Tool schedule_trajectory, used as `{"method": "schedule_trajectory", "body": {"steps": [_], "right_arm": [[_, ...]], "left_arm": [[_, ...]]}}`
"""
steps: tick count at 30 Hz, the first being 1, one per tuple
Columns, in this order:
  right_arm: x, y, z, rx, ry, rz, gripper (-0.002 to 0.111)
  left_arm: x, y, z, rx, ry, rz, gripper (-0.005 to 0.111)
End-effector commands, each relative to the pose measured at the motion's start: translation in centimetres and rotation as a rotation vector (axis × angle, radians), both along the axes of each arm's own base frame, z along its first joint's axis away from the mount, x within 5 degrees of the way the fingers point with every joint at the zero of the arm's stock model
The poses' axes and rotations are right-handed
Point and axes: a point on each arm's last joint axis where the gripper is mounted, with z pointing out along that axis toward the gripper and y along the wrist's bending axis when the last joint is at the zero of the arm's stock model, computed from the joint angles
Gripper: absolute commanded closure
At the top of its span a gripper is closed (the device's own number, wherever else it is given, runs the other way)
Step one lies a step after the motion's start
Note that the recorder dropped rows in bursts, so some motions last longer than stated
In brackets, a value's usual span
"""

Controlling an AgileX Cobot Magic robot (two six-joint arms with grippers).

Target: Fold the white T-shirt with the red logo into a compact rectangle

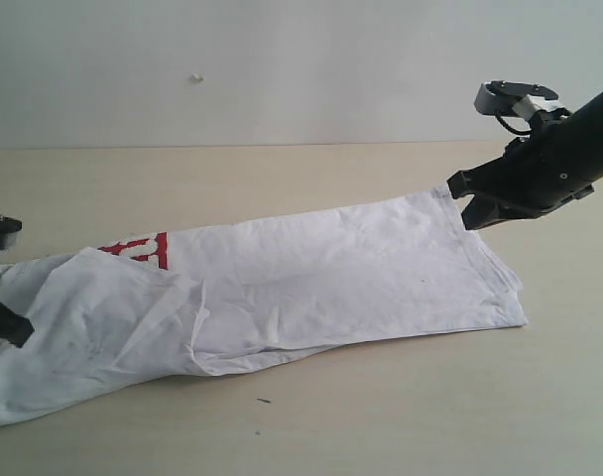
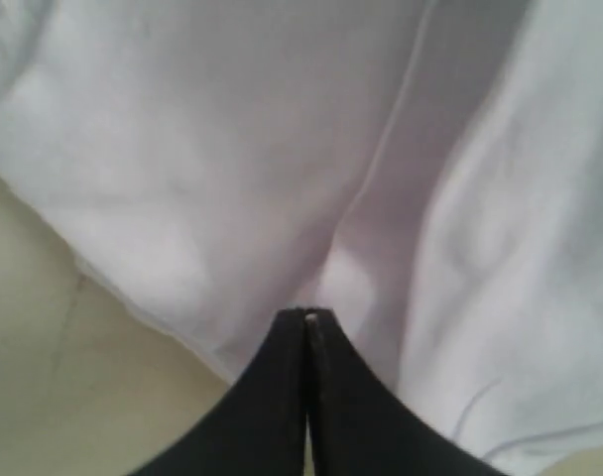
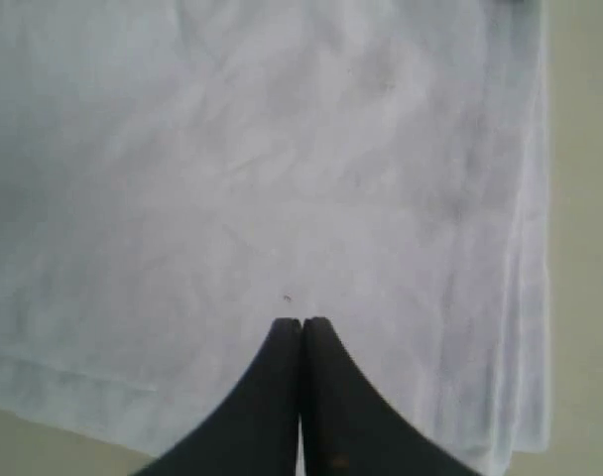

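The shirt [image 1: 311, 288] is laid on the counter [image 1: 282, 178] as a long band, its axis run from near left to far right in the exterior view. The cloth is white, soft and creased; a strip of red logo [image 1: 143, 248] is shown beside a doubled-over flap. The counter is matt beige, backed by a plain white wall [image 1: 282, 69]. The left tool [image 2: 306, 317] is pressed together; whether cloth is caught cannot be told. The right tool [image 1: 472, 216] is pressed together at the far right corner.
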Motion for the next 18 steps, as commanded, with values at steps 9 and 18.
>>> {"method": "schedule_trajectory", "body": {"steps": [9, 18], "right_arm": [[-0.2, 8.8, -3.4, 0.395, 0.045, 0.336, 0.067], [-0.1, 16.3, -5.9, 0.618, 0.072, 0.385, 0.064]], "left_arm": [[-0.1, -3.7, 8.7, -0.338, -0.420, -0.052, 0.107], [0.2, -5.2, 6.1, -0.448, -0.291, -0.161, 0.107]]}}
